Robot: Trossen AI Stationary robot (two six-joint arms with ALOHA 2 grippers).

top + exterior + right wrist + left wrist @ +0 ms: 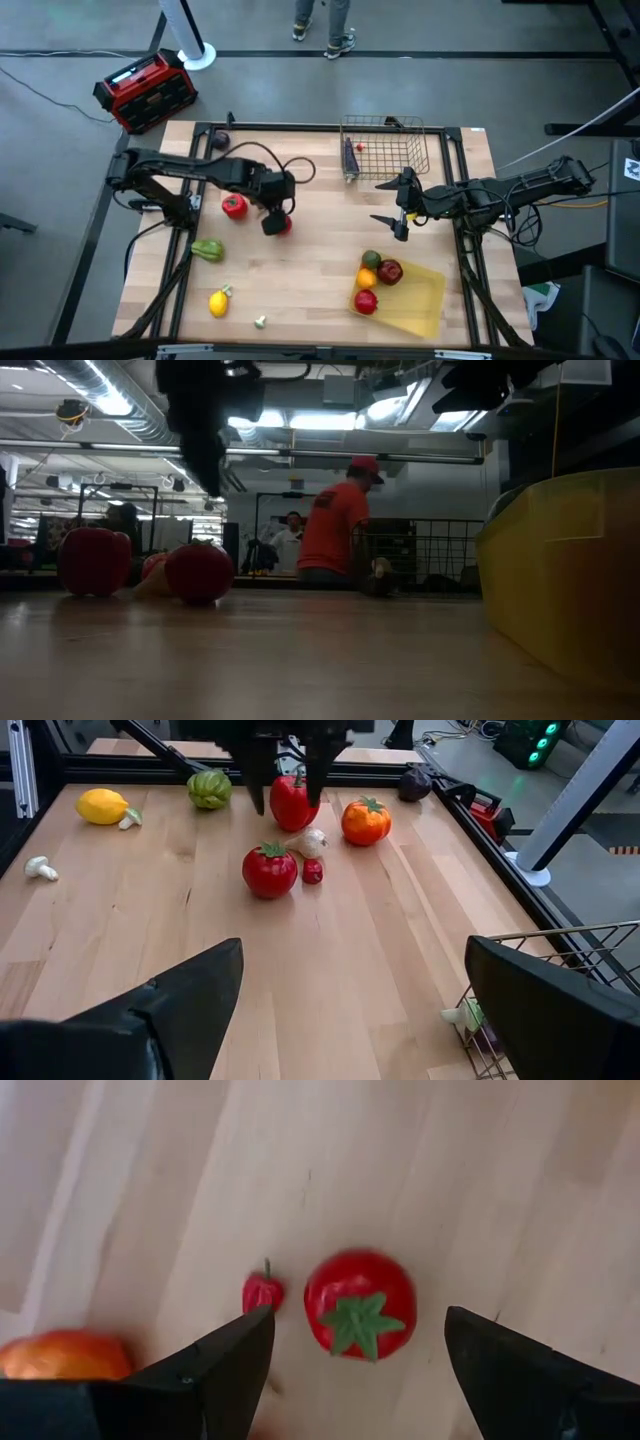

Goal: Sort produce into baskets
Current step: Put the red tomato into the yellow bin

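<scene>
Round glossy red toy tomato [360,1302] with a green star-shaped calyx, lying on the pale wooden plank surface [310,260] near its middle, directly beneath the left gripper [360,1370]. Jaws of that gripper spread wider than the tomato, one finger on each side, nothing gripped. Tiny red strawberry-like piece [262,1291] just beside the tomato, apart from it.

Red bell pepper [291,801], pale garlic bulb [311,842] and orange tomato-shaped piece [365,822] clustered close behind; green pepper [207,250], yellow lemon [218,302] and small white mushroom [259,321] spread along the left part, well apart. Bare wood between this cluster and the right side.

Square wire-mesh basket [385,150] at the far edge, a few small items inside. Deep translucent yellow basket [415,300] at the near right corner, holding red, orange and green fruit. Right gripper [400,208] hovering between the two baskets, jaws wide apart and empty.

Black frame rails along the edges; red-and-black box [145,90] on the grey floor beyond. Person in a red shirt [333,528] standing in the room behind.
</scene>
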